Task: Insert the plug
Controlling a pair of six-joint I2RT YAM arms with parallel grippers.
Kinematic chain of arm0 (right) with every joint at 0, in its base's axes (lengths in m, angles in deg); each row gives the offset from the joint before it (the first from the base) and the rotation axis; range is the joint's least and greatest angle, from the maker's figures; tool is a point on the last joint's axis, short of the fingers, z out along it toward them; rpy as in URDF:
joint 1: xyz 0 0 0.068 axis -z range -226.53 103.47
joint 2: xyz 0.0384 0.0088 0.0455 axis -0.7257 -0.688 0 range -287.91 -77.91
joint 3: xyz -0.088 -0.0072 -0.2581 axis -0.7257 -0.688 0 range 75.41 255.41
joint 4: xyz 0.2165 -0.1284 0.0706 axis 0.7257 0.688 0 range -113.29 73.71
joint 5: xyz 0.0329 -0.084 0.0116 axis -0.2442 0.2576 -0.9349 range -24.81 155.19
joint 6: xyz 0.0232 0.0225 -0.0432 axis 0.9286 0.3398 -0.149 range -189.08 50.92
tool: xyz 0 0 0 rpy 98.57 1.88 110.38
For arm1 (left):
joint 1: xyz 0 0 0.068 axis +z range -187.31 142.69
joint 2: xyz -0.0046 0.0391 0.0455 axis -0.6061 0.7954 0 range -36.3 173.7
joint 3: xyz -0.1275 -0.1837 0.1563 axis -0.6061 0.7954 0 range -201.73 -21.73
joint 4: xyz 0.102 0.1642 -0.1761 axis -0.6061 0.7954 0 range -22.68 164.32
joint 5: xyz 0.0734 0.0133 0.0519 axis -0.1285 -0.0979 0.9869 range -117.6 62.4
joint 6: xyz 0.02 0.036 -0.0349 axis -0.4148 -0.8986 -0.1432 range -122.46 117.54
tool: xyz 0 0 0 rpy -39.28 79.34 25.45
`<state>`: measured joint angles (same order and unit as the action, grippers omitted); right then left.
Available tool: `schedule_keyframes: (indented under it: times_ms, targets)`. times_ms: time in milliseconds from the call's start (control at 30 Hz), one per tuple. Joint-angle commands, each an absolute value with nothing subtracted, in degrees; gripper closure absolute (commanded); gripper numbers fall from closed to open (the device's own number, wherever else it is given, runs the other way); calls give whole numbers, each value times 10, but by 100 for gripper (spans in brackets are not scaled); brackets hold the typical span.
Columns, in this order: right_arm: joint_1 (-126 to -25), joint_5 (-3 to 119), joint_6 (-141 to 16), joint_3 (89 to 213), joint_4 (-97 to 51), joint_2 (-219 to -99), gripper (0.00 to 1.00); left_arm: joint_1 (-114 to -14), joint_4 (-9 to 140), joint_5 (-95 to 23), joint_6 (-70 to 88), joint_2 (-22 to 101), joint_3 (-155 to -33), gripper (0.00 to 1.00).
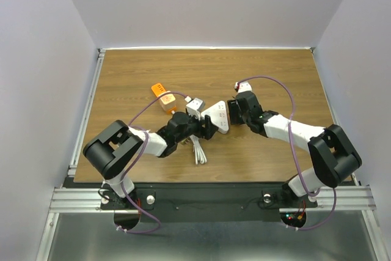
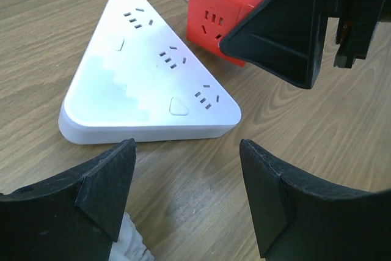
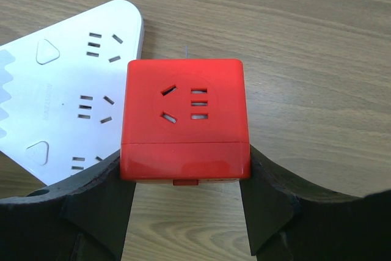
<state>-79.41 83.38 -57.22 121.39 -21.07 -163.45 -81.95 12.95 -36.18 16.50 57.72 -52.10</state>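
Power strip [image 2: 146,90]: white
Cube plug [image 3: 183,114]: red
Table [image 1: 281,77]: brown wood grain
Box [image 1: 160,90], far left: orange
Arm cables [image 1: 289,99]: purple
Walls [image 1: 36,59]: pale grey

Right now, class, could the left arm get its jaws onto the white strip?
Probably yes: the strip lies just ahead of the left arm's open jaws, bare table between. The red cube, gripped by the right arm, sits at the strip's far side, off that path.

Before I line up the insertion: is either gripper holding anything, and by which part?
The right gripper grips the red cube adapter by two opposite sides. The left gripper is open and empty.
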Motion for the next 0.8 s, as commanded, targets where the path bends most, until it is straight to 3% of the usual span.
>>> schedule_keyframes:
  times_ms: [0,767]
  targets:
    - [-791,815,-568,1210,-256,-1633,100,-823,119,-349,163,577,-543,21]
    - [-854,693,-579,1157,-300,-1607,99,-773,113,-280,127,598,-556,17]
